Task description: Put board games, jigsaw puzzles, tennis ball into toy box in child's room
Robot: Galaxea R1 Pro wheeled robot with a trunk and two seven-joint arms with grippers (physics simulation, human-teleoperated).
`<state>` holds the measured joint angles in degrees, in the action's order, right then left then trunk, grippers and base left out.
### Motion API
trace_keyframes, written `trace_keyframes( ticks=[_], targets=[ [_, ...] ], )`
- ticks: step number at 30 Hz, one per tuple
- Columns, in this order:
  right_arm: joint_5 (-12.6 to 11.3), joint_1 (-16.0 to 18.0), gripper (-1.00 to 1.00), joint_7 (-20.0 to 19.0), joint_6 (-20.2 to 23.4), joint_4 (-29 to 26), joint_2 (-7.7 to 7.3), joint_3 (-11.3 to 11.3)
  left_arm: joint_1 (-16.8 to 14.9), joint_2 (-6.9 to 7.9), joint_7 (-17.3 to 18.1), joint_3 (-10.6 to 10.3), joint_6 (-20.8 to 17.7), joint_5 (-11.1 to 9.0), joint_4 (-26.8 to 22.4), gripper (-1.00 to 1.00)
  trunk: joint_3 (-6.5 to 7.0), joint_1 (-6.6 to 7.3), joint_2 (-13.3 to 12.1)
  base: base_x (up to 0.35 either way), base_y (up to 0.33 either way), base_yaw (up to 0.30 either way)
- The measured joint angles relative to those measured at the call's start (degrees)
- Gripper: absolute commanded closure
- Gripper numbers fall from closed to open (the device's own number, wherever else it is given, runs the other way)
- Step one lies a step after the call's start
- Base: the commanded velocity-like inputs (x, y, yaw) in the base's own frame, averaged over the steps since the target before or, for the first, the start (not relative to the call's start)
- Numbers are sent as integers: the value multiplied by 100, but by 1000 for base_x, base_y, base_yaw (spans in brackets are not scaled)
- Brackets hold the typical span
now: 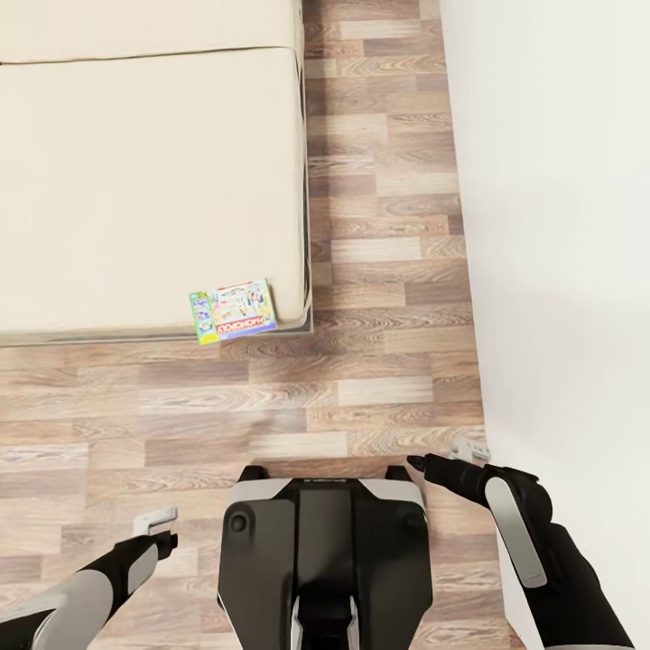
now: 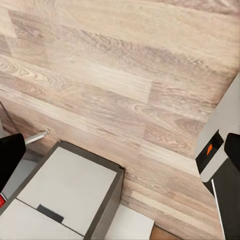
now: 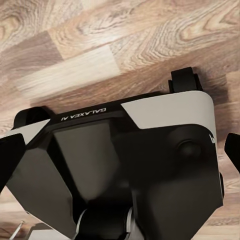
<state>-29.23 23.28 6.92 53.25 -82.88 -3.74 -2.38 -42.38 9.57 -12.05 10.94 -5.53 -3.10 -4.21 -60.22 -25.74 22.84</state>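
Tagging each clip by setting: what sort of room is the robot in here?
Most likely a bedroom. A low bed with a beige mattress takes up the upper left of the head view, a brightly coloured board game lies at its near corner, and the floor is wood plank beside a plain white wall.

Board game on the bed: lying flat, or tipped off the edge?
Flat, cover up. The board game lies on the bed at its near corner, one end slightly past the mattress edge, over the frame.
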Motion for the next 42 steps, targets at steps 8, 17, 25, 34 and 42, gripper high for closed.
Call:
trace_keyframes(
  ticks=[8, 17, 25, 34, 42],
  targets=[
    [-4, 0, -100, 7, -2, 34, 5, 1, -5, 7, 0, -4, -182, 7, -10, -100, 76, 0, 0, 0, 0, 0],
    [-5, 0, -100, 8, -2, 55, 7, 1, -16, 4, 8, -8, -450, 10, -18, -100, 161, 0, 0, 0, 0, 0],
    [0, 0, -100, 11, -7, 56, 45, 11, -17, 2, 6, -12, -486, 16, -24, -100, 237, 0, 0, 0, 0, 0],
    [25, 0, -100, 15, -9, 46, 86, -2, -17, -8, 1, -39, -497, 22, -25, -100, 322, 0, 0, 0, 0, 0],
    [14, 0, -100, 10, -2, 47, 62, -21, -17, -2, 7, -47, -499, 24, -25, -100, 398, 0, 0, 0, 0, 0]
  ],
)
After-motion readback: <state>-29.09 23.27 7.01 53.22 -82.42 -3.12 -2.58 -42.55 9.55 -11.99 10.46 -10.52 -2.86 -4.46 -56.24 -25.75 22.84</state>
